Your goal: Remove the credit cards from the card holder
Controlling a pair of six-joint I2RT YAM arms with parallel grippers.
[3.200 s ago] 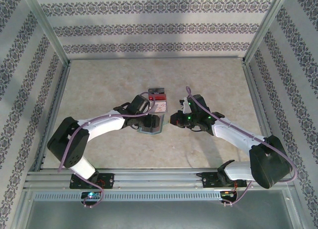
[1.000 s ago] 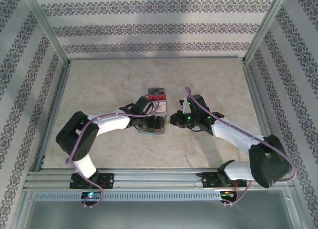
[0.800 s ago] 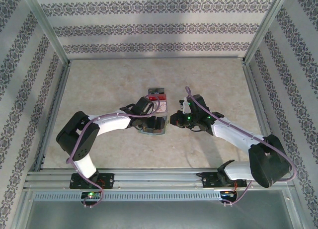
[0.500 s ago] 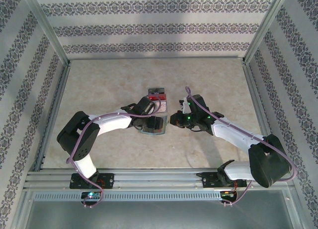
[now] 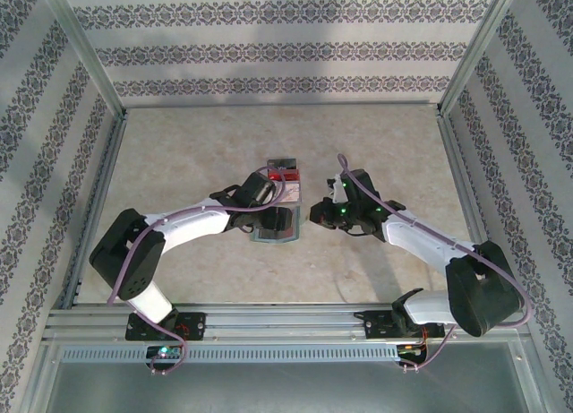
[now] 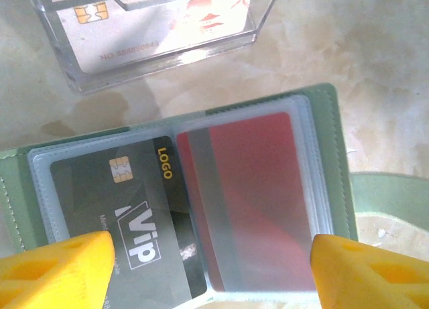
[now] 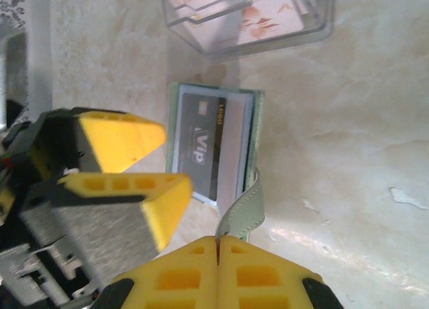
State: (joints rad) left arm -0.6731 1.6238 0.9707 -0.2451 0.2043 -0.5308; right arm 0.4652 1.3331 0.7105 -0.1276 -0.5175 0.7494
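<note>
Credit cards (image 6: 255, 195), dark grey and red, lie sleeved in the open card holder (image 6: 328, 155), frame centre. Left end effector (image 6: 209, 250) gapes over them; right end effector (image 7: 218, 255) clamps its flap (image 7: 242, 205), which may slip, letting the holder drag.

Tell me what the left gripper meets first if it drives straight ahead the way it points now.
Likely the open card holder, landing on its clear sleeves over the dark grey card and red card; depth is hard to judge.
</note>
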